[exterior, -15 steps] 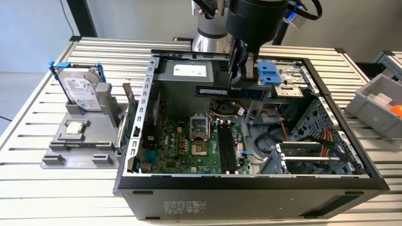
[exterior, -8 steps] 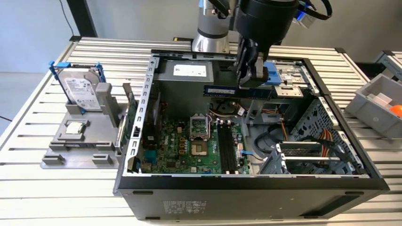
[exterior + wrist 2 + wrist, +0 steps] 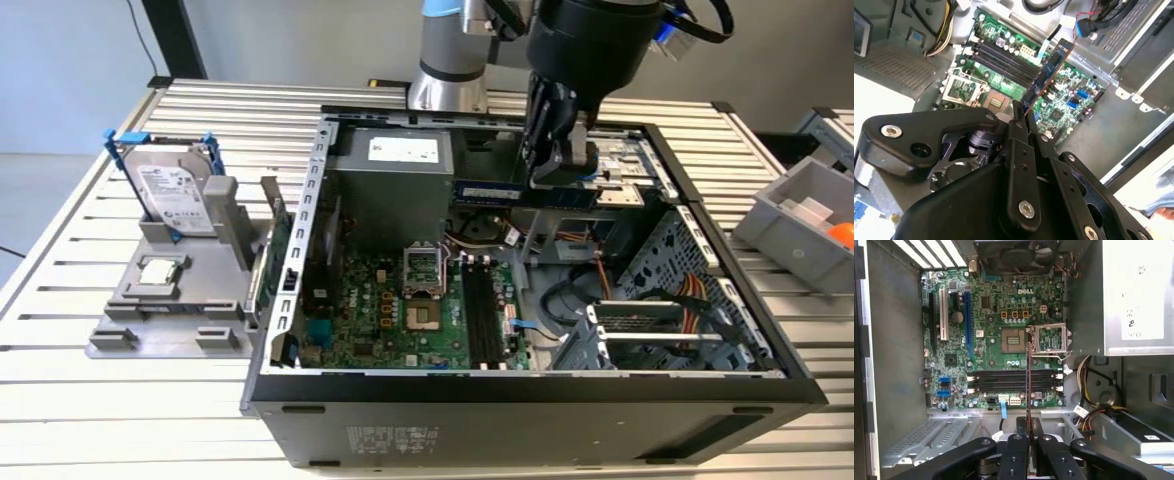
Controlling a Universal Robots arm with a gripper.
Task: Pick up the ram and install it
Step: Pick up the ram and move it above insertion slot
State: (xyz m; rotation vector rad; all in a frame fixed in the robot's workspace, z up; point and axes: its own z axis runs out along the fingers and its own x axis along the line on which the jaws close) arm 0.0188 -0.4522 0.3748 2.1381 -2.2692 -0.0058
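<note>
My gripper [image 3: 555, 180] hangs over the open computer case [image 3: 534, 385], shut on the middle of the ram [image 3: 497, 190], a long bluish circuit stick. In the exterior view the ram sticks out level on both sides of the fingers, well above the motherboard [image 3: 387, 310]. The second wrist view has the ram [image 3: 1049, 75] reaching out from the gripper [image 3: 1021, 117] over the board. Edge-on in the first wrist view, the ram [image 3: 1028, 385] crosses the black memory slots [image 3: 1014, 382] and stands apart from them. Those slots [image 3: 483, 315] lie beside the CPU socket [image 3: 420, 270].
A silver hard drive in a blue frame [image 3: 174, 190] and a small square chip [image 3: 158, 270] sit on a grey stand at the exterior view's left. A grey bin [image 3: 801, 215] is at its right. The power supply [image 3: 400, 150], cables [image 3: 1089, 410] and drive cage [image 3: 654, 330] crowd the case.
</note>
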